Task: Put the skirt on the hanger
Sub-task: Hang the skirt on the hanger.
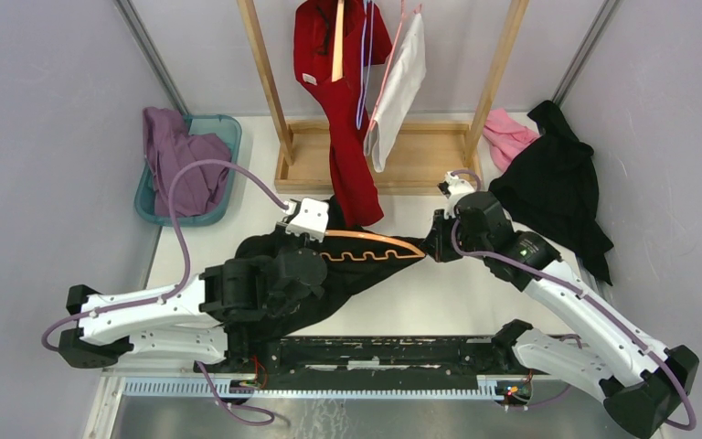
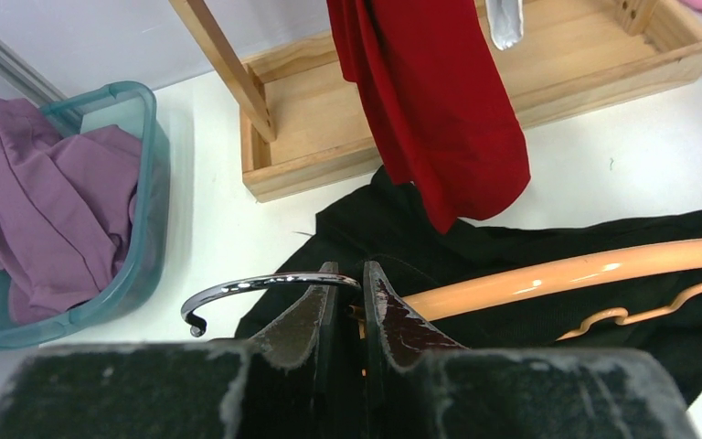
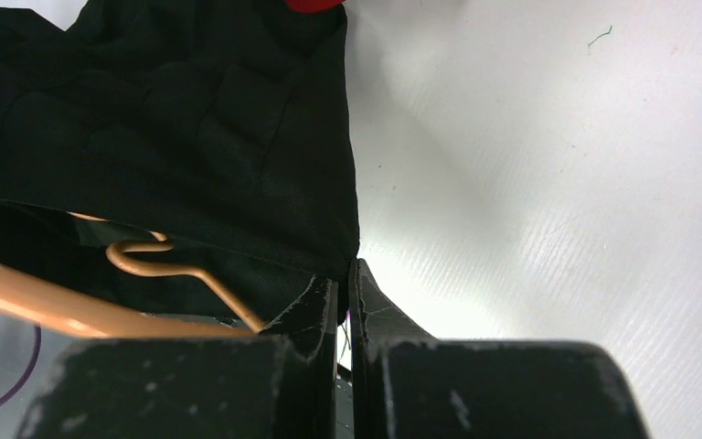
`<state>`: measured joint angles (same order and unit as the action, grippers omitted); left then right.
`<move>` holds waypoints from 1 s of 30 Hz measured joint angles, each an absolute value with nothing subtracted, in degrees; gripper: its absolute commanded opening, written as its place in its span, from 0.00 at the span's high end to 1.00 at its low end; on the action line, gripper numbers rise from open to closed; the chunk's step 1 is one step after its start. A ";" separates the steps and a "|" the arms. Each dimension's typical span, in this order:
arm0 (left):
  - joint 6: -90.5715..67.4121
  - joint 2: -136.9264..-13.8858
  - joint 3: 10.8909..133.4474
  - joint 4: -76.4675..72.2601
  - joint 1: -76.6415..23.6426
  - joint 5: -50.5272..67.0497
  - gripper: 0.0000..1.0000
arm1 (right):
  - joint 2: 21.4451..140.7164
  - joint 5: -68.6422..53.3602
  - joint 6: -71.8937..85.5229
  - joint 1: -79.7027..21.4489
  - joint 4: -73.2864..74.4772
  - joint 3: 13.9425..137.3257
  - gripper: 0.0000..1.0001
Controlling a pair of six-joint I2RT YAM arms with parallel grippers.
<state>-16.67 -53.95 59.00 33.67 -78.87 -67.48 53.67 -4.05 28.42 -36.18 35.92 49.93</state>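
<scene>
At the near edge of the table (image 1: 439, 302) the two arm bases sit side by side, and both arms reach in toward the middle.

The left gripper (image 2: 349, 276) is closed almost fully, its jaws clamped on the neck of the orange hanger (image 1: 370, 242), just where the chrome hook (image 2: 247, 285) curves out to the left. The hanger lies nearly flat, its bar running to the right across the black skirt (image 3: 174, 119).

The skirt stretches between the two grippers, its right corner held up off the table, partly under the left arm, with the hanger on top of it and its wavy lower bar showing against the fabric. The right gripper (image 3: 345, 274) is at the right end of the hanger. Its jaws are pressed together on the edge of the skirt, at a corner of the cloth, and the hanger's end loop lies just left of them inside the fabric.

Farther back stands a wooden rack base (image 1: 420, 160) with two uprights. A red garment (image 1: 343, 119) hangs from above, its lower tip reaching the far edge of the skirt, and a white garment (image 1: 400, 82) hangs just right of it.

At the far left a teal basket (image 1: 228, 128) holds a purple cloth (image 1: 178, 155). At the far right a black garment (image 1: 553, 178) lies heaped beside a pink cloth (image 1: 509, 135).
</scene>
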 measured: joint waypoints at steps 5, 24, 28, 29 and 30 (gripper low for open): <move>-17.41 -55.88 59.55 34.85 -78.89 -68.07 0.97 | 52.34 -4.08 28.14 -36.16 38.06 51.77 0.99; -18.63 -58.37 63.18 36.07 -78.89 -74.08 0.97 | 48.80 -5.28 27.92 -36.07 42.78 54.65 0.99; -18.57 -59.70 63.48 36.10 -79.05 -74.56 0.97 | 48.80 -4.58 27.18 -35.92 44.82 56.73 0.99; -18.55 -59.90 63.59 36.10 -79.18 -74.76 0.97 | 48.82 -4.43 27.03 -35.90 45.36 57.23 0.99; -18.48 -60.14 63.81 36.14 -79.26 -74.98 0.97 | 48.84 -4.25 26.87 -35.88 45.63 57.60 0.99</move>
<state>-18.48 -60.14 63.81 36.14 -79.26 -74.98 48.84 -4.25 26.87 -35.88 45.63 57.60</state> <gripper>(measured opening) 0.182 0.038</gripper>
